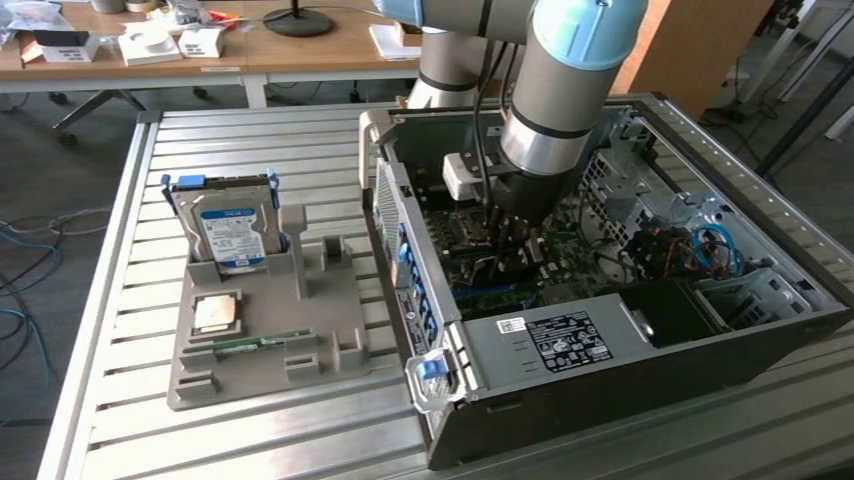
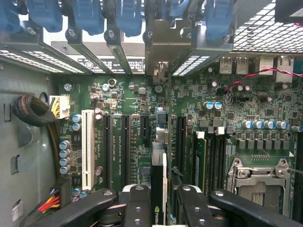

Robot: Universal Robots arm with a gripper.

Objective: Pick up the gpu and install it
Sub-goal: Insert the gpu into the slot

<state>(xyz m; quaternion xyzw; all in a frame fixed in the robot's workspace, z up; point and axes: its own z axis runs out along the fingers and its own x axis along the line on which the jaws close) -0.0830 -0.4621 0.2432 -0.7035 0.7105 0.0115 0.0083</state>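
A: Exterior view first. Where is the arm?

B: The arm [image 1: 567,90] reaches down into the open computer case [image 1: 627,340], which lies on its side on the slatted metal table [image 1: 107,300]. The gripper [image 1: 514,245] is low inside the case, just above the motherboard [image 1: 467,255]. Its fingers are hard to make out from here.

A: And beside the case?

B: Toward the exterior view's left a grey parts holder [image 1: 267,330] rests on the table. It carries a hard drive [image 1: 230,230] with a blue label standing upright, a square processor [image 1: 215,313] lying flat, and a small green memory stick [image 1: 247,347] near the front edge.

A: Wrist view. State of the end effector?

B: Clamped on the gpu [image 2: 158,179]. The two black fingers [image 2: 137,203] close in from either side of the thin dark card, which is seen edge-on, with a logo near its held end (the print is too small to read).

A: Position of the card?

B: It hangs upright over the green motherboard [image 2: 132,99], in line with the black expansion slots [image 2: 125,142] that lie beside the white slot [image 2: 87,146]. Its metal bracket end points toward the rear slot openings with blue retainers [image 2: 128,16]. Whether the card edge already touches a slot cannot be told.
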